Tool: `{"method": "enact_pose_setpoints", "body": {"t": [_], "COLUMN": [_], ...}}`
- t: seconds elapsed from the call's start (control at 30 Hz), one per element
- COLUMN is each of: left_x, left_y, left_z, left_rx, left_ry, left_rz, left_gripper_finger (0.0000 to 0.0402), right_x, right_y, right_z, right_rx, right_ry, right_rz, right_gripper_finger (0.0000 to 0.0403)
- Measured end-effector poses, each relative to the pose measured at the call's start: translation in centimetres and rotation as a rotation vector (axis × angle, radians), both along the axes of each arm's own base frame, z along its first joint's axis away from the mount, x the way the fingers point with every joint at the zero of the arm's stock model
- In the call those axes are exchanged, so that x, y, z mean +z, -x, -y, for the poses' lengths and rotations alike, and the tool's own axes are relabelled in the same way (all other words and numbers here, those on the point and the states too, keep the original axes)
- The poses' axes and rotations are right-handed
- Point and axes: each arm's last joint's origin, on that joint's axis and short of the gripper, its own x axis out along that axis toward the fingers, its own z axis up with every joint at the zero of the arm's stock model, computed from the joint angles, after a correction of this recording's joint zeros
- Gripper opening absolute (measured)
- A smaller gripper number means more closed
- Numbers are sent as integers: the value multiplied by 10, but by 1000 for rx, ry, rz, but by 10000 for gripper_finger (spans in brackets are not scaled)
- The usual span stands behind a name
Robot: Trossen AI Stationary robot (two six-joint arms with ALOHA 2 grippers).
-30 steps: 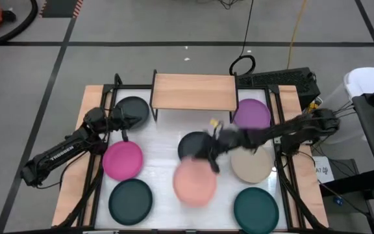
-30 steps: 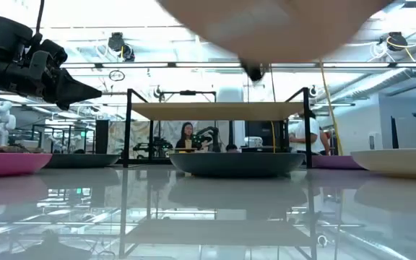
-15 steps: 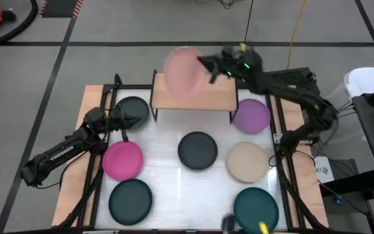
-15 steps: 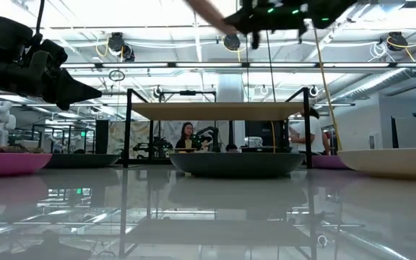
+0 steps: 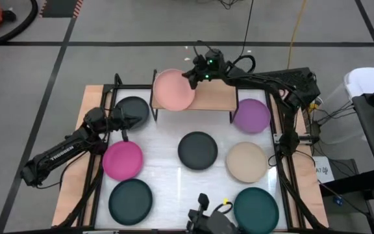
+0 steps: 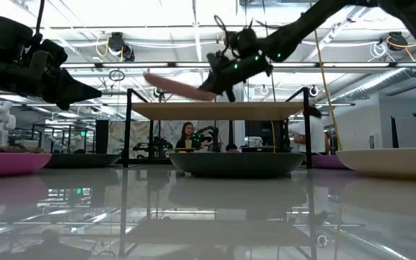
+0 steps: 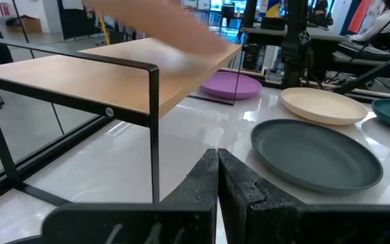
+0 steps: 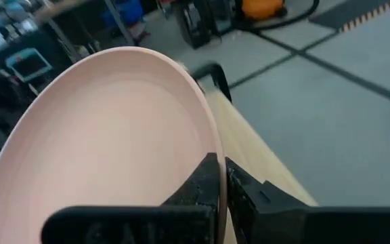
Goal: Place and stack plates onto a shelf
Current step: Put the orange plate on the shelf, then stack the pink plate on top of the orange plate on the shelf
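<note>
Your right gripper (image 5: 190,76) is clamped on the light pink plate's (image 5: 173,90) rim, tilted just above the shelf (image 5: 216,96); it looks stiff, light, likely slippery, so keep that edge pinch.

Light pink plate (image 5: 173,90) tilted above the shelf (image 5: 214,97); 7 other plates (image 5: 197,150) lie flat on the tabletop.

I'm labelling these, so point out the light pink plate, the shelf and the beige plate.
light pink plate (image 5: 172,90), high view, centre of its face.
shelf (image 5: 216,95), high view, bare wooden top.
beige plate (image 5: 247,162), high view, centre of its face.
</note>
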Motion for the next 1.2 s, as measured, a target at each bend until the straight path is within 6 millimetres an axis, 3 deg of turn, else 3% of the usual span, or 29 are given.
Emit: {"method": "enact_pose_setpoints", "body": {"t": [0.33,0.73,0.87,0.97,1.1,1.2], "left_x": [0,0,0,0,0,0], "left_y": [0,0,0,0,0,0], "left_z": [0,0,0,0,0,0], "left_rx": [0,0,0,0,0,0], "left_ry": [0,0,0,0,0,0], "left_rz": [0,0,0,0,0,0], "left_gripper_finger": [4,4,4,4,4,4], "right_x": [-14,-7,25,65,127,157], "right_y": [-3,4,12,27,60,85], "right_z": [9,7,-3,-17,-52,-93], "right_rx": [-98,-101,-35,35,166,248], "right_ry": [22,9,35,76,146,251], "right_rz": [-36,-53,25,115,224,263], "right_gripper_finger": [12,99,117,122,119,117]}}
